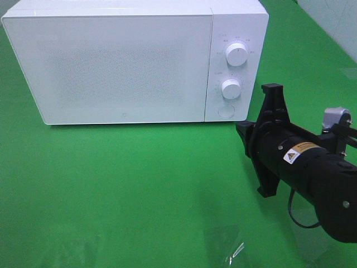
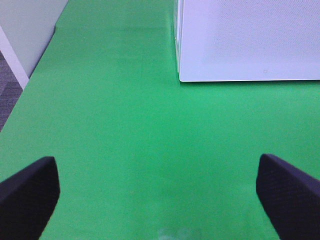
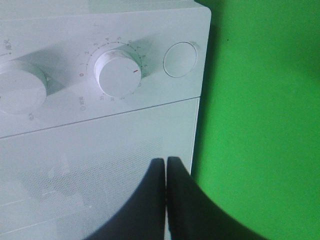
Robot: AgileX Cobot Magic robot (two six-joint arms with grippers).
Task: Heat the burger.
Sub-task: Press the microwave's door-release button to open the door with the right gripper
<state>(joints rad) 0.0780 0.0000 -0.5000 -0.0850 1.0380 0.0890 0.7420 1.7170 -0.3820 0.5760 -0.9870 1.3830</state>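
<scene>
Site type: robotics lab / test cell, not a domestic kitchen.

Evidence:
- Work surface is a table [image 1: 122, 190] covered w/ a plain bright-green sheet, in the manner of a staged test bench.
- Appliance present: white microwave [image 1: 111, 61], door closed, w/ upper knob [image 1: 236, 54], lower knob [image 1: 230, 88] & round button [image 1: 226, 110]. It is set directly on the green sheet.
- Black robot arm [image 1: 312, 167] reaches in from the right side. It carries a yellow-and-white warning label [image 1: 298, 152] & a loose black cable [image 1: 291, 209].
- Left wrist view: pale partition panel [image 2: 30, 25] along the table edge, w/ grey office-type carpet [image 2: 7, 95] beside it.
- Pale wall [image 1: 334, 22] at the far right corner.
</scene>
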